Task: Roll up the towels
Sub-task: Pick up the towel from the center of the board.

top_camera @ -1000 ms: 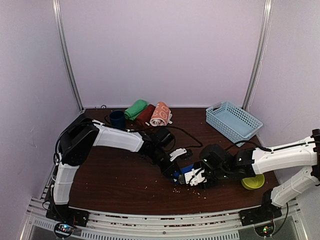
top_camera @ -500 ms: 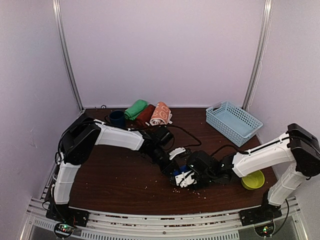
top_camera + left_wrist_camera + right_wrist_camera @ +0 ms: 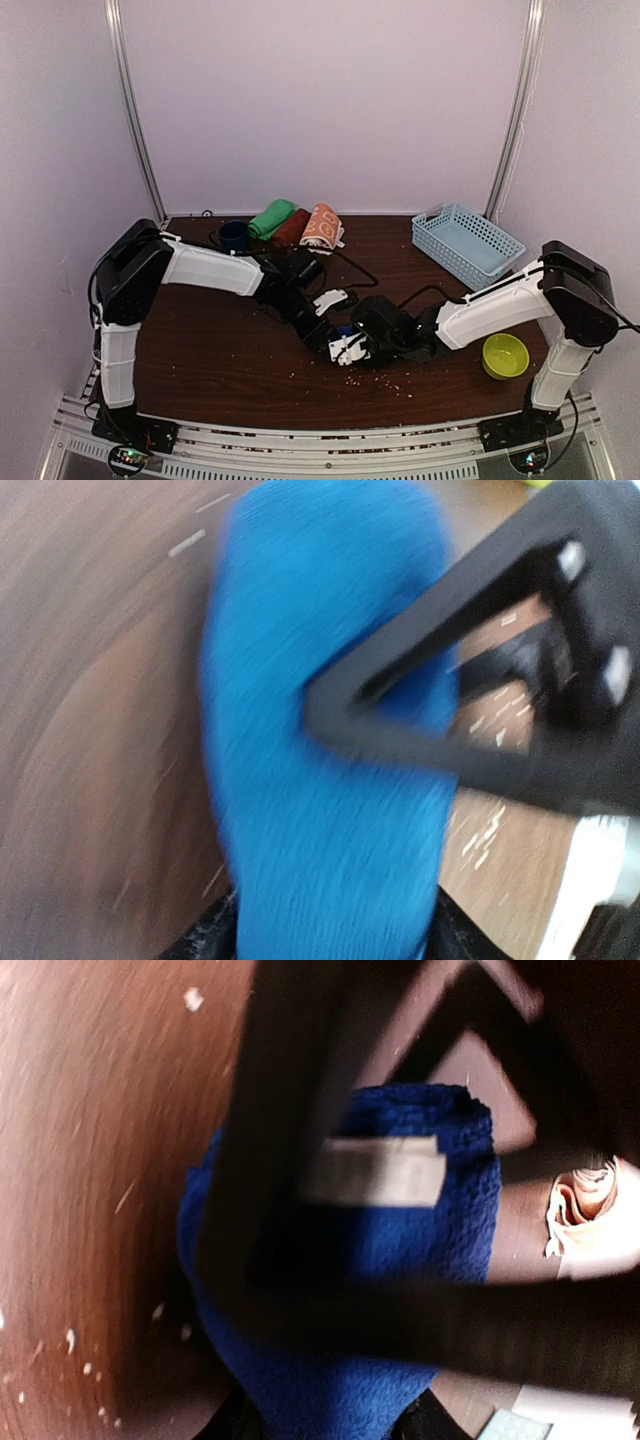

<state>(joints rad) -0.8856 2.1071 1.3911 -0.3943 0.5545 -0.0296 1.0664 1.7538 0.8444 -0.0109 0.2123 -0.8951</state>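
Note:
The royal blue towel (image 3: 345, 333) is a rolled bundle just above the table's middle front, held between both grippers. My left gripper (image 3: 322, 322) is shut on one end of it; in the left wrist view the towel (image 3: 330, 780) runs out from between its jaws. My right gripper (image 3: 351, 347) is shut on the other end, and the towel (image 3: 420, 1250) fills the right wrist view. The green towel (image 3: 272, 218), the dark maroon towel (image 3: 290, 229) and the orange bunny-print towel (image 3: 322, 227) lie rolled side by side at the back.
A navy mug (image 3: 234, 236) stands left of the rolled towels. A pale blue basket (image 3: 467, 243) sits at the back right. A yellow-green bowl (image 3: 504, 355) is at the front right. Cables cross the table's middle and pale crumbs dot the front.
Both grippers have carried the blue towel leftward across the table. The right arm has stretched out to the left, uncovering the yellow-green bowl.

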